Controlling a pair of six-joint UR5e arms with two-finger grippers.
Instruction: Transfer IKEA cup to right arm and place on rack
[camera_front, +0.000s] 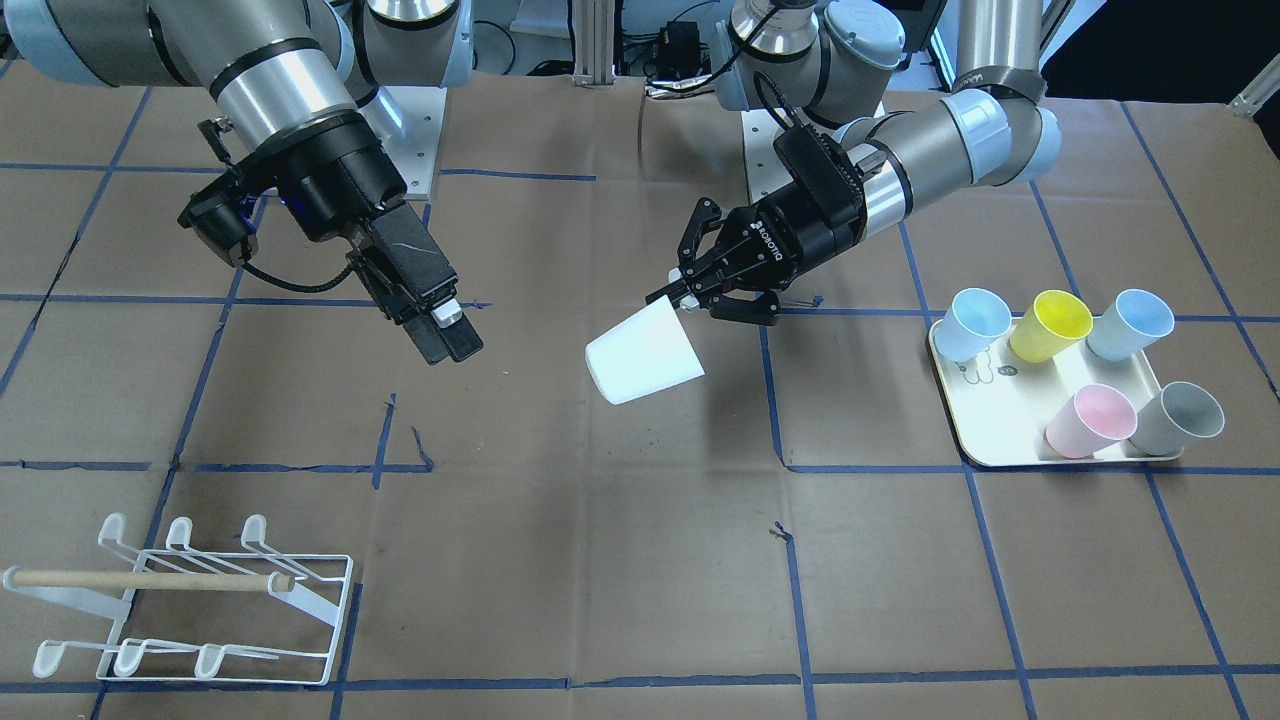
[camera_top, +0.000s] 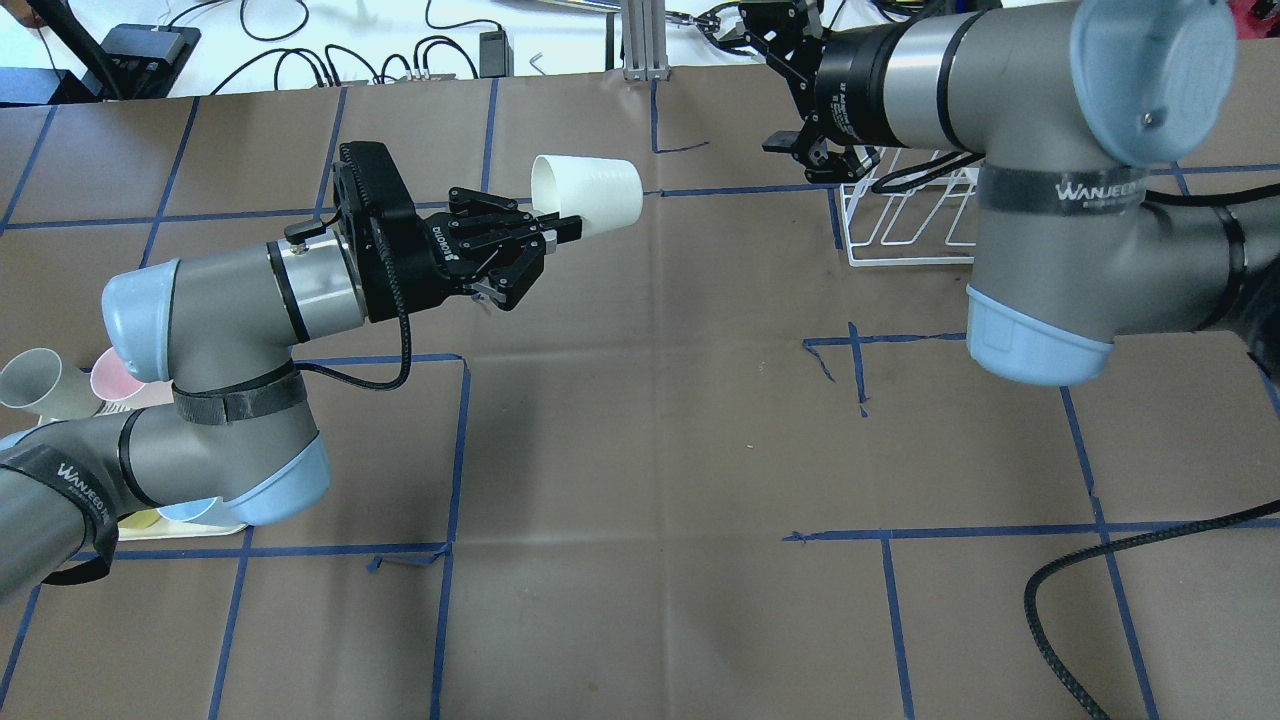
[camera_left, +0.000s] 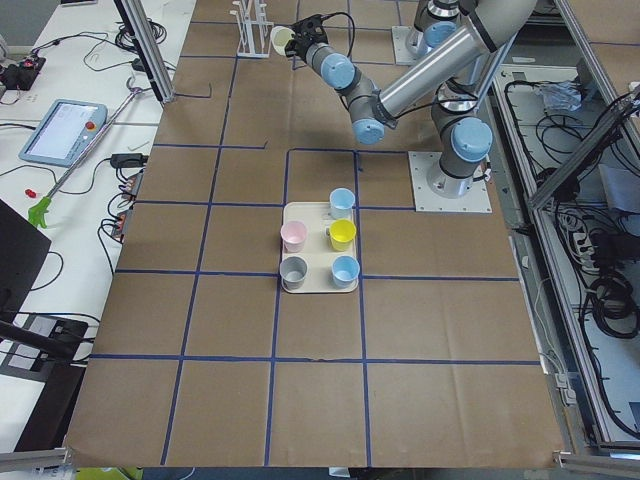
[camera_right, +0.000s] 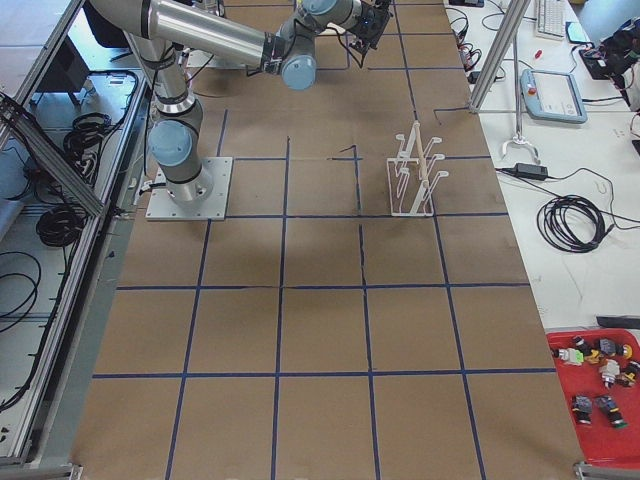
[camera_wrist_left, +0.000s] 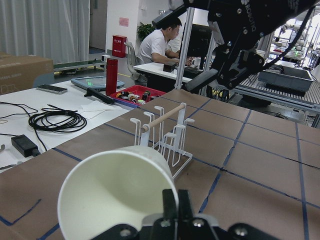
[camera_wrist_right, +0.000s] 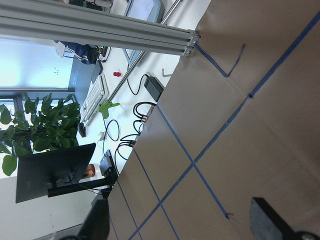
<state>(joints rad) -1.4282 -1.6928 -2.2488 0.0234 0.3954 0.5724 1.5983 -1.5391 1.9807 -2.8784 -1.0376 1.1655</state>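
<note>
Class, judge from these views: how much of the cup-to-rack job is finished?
Done: the left gripper holds the white cup by its rim, off the table. In hand: it is offered toward the open right gripper, which is apart from it. Left: the hand-over, then hanging it on the rack, whose pegs are bare.

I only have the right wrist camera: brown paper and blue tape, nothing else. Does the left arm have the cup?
Observer: Yes, the left end effector is shut on the rim of the white plastic cup, held in the air.
Operator: How does it lie?
Observer: Sideways, base pointing to the robot's right, with a gap before the right end effector.
Operator: And the rack?
Observer: The white wire rack with the wooden dowel bears no cups.
</note>
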